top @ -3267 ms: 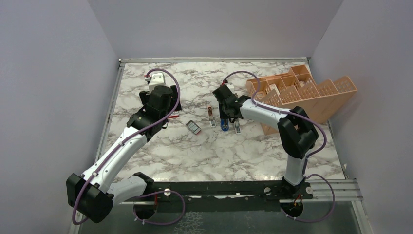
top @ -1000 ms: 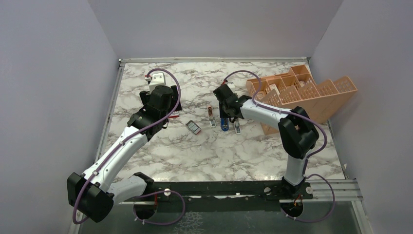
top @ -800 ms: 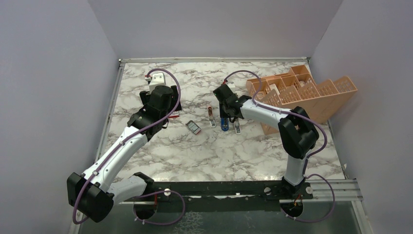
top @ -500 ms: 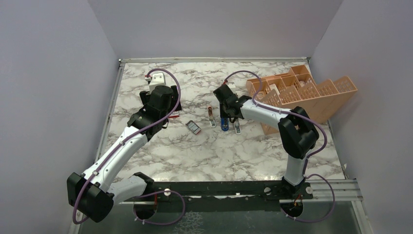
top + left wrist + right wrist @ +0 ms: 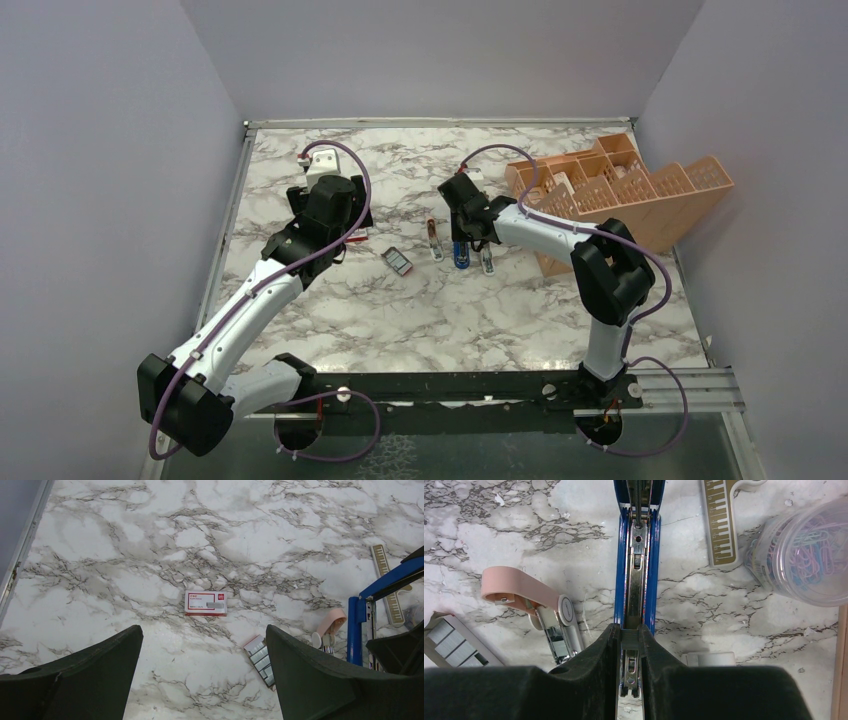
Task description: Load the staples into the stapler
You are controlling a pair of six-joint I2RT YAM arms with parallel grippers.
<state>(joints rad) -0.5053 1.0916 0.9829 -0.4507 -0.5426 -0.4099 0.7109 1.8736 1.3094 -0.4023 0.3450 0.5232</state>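
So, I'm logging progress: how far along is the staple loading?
Done: the stapler lies open; the staples lie out of the red-and-white box. In hand: right pincer clamps a staple strip; left pincer hangs open, empty. Left: load the strip, close.

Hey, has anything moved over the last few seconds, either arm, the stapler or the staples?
Nothing visibly changed. The right gripper stays shut on a staple strip over the opened stapler. The left gripper stays open above the table, with the red-and-white box in front of it. The other staples lie in their tray where they were.
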